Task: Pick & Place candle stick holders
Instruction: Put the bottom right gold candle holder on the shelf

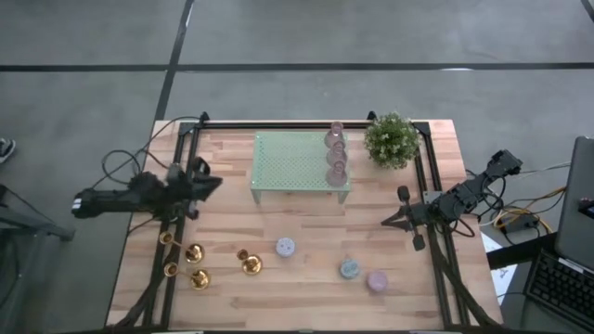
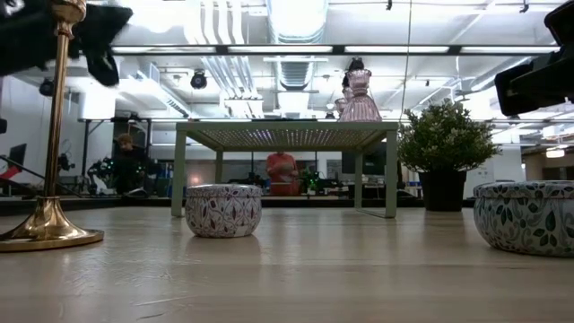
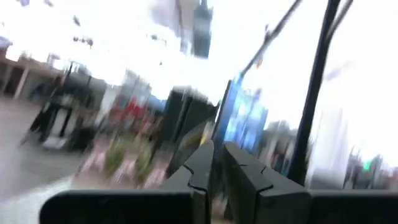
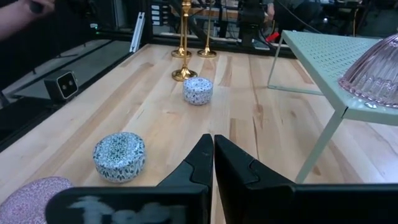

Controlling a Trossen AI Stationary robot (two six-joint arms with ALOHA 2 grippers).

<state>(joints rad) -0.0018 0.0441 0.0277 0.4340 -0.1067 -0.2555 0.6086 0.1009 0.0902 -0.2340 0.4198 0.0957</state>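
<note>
**Brass holders grouped near the bench's front left, both arms clear of them**

The candle stick holders stand on the bench toward its front-left corner — two close together by the frame rail, and one more a little to their right, beside a pale round tin. From table height, one holder rises tall at the near left.

The left end effector hangs above the bench's left edge, behind the group and well apart from it, fingers nearly together and holding nothing. The right end effector sits at the right side of the bench, pinched fully shut and empty, pointing across the boards toward the holders, which stand far off beyond two tins.

Further back, a green perforated stand carries pink glass pieces along its right end, with a potted plant just beside it. Two more tins — one patterned, one pink — lie at the front right.
</note>
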